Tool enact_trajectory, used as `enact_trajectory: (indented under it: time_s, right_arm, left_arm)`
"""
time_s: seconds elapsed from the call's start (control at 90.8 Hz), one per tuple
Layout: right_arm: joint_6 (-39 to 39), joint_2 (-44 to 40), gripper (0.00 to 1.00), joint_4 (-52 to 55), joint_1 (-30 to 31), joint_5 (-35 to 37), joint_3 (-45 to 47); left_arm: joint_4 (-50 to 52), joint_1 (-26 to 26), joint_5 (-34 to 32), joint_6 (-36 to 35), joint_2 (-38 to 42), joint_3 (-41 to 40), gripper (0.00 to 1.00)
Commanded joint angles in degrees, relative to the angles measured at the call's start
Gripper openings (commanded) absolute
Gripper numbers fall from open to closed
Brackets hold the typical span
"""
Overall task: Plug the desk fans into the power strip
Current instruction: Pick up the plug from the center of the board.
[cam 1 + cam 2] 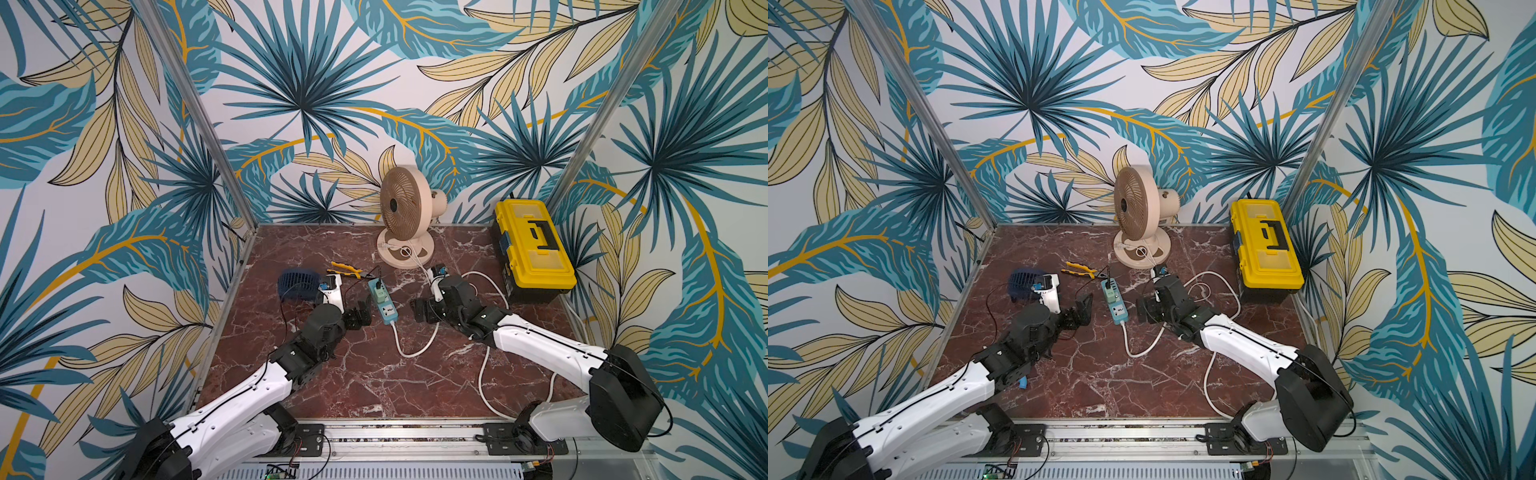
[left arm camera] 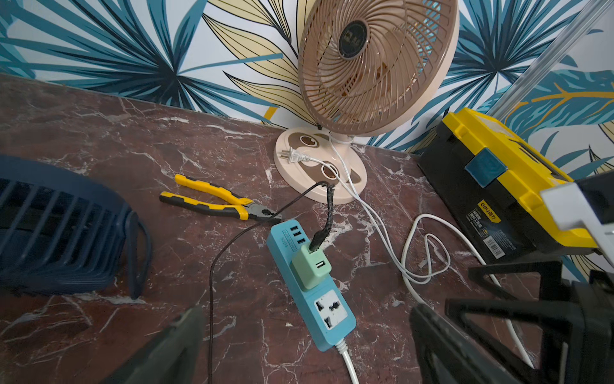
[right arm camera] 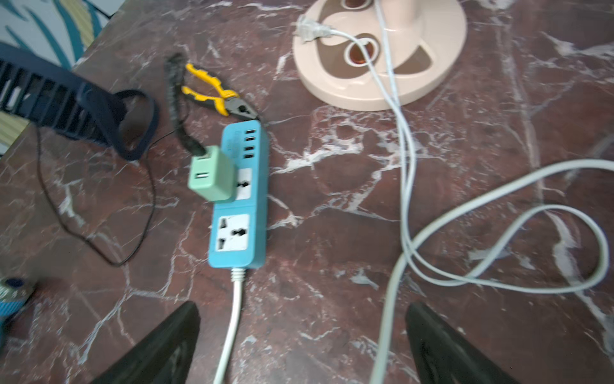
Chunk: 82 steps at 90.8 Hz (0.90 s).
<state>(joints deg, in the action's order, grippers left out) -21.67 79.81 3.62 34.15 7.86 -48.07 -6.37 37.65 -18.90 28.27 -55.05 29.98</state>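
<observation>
The beige desk fan (image 1: 401, 212) (image 1: 1136, 208) (image 2: 375, 66) stands at the back of the table. Its white two-pin plug (image 2: 294, 155) (image 3: 307, 31) lies loose on the fan's round base (image 3: 432, 66). The light blue power strip (image 1: 382, 305) (image 1: 1115, 303) (image 2: 324, 339) (image 3: 257, 199) lies mid-table. A green adapter (image 2: 310, 266) (image 3: 211, 178) fills its far socket; the near socket (image 2: 329, 309) (image 3: 232, 232) is free. My left gripper (image 1: 360, 313) (image 1: 1083, 311) (image 2: 307, 319) hangs open just left of the strip. My right gripper (image 1: 419, 309) (image 1: 1144, 309) (image 3: 302, 312) is open just right of it, holding nothing.
A yellow toolbox (image 1: 534, 249) sits back right. Yellow-handled pliers (image 1: 345, 270) and a small navy fan (image 1: 297, 284) lie left of the strip, a thin black cable (image 2: 212, 282) running to the adapter. White cords (image 3: 498, 266) loop on the marble right of the strip.
</observation>
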Motion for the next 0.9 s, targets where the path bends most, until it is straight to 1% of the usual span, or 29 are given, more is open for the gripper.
enact_trajectory:
  time_s: [0.0, 0.066, 0.121, 0.187, 0.275, 0.386, 0.485, 0.595, 0.628, 0.683, 0.782, 0.892]
  right_arm:
    - [-3.5, -2.8, 0.99, -7.1, -4.3, -0.9, 5.5]
    - [-4.0, -3.9, 1.00, -10.3, -6.2, -1.9, 8.7]
    - [-3.1, -4.5, 1.00, -12.1, -6.4, -2.1, 10.4]
    - [-2.0, -5.3, 1.00, -13.2, -6.5, -1.7, 11.5]
    - [0.1, -5.5, 0.99, -13.7, -6.8, -4.2, 11.7]
    - [1.7, -4.3, 0.91, -14.5, -6.9, -6.6, 11.8]
    - [2.9, -2.2, 0.83, -16.5, -7.0, -8.0, 12.2]
    - [3.7, 2.3, 0.77, -14.7, -7.3, -11.2, 8.0]
    - [3.7, 3.8, 0.74, -14.7, -7.4, -12.0, 6.9]
    - [3.5, 6.3, 0.69, -14.4, -7.7, -12.2, 4.7]
    - [3.6, 10.1, 0.64, -13.7, -8.6, -12.4, 0.1]
    - [5.9, 15.9, 0.55, -12.2, -9.0, -11.1, -6.3]
  left_arm:
    - [-2.5, -0.3, -0.8, -1.8, -1.0, 0.2, 1.00]
    - [-2.1, -0.3, -2.6, -2.8, -1.5, 0.4, 1.00]
    - [-2.3, -0.3, -3.4, -3.8, -1.9, 0.5, 1.00]
    - [-2.1, -0.3, -4.8, -4.7, -2.6, 0.9, 1.00]
    - [-1.5, -0.3, -6.4, -5.5, -3.3, 1.4, 1.00]
    - [1.0, -0.3, -8.0, -6.6, -2.1, 2.5, 1.00]
    - [0.6, -0.3, -11.7, -6.9, 0.7, 1.0, 1.00]
    - [-1.2, -0.4, -13.7, -6.7, 2.2, -0.9, 1.00]
    - [-1.1, -0.5, -13.8, -6.7, 2.2, -0.8, 1.00]
    - [-0.2, -0.5, -13.7, -6.7, 2.0, -0.3, 1.00]
    - [1.3, -0.5, -13.2, -6.5, 1.9, 0.7, 1.00]
    - [1.5, -0.4, -12.8, -6.4, 2.5, 0.6, 1.00]
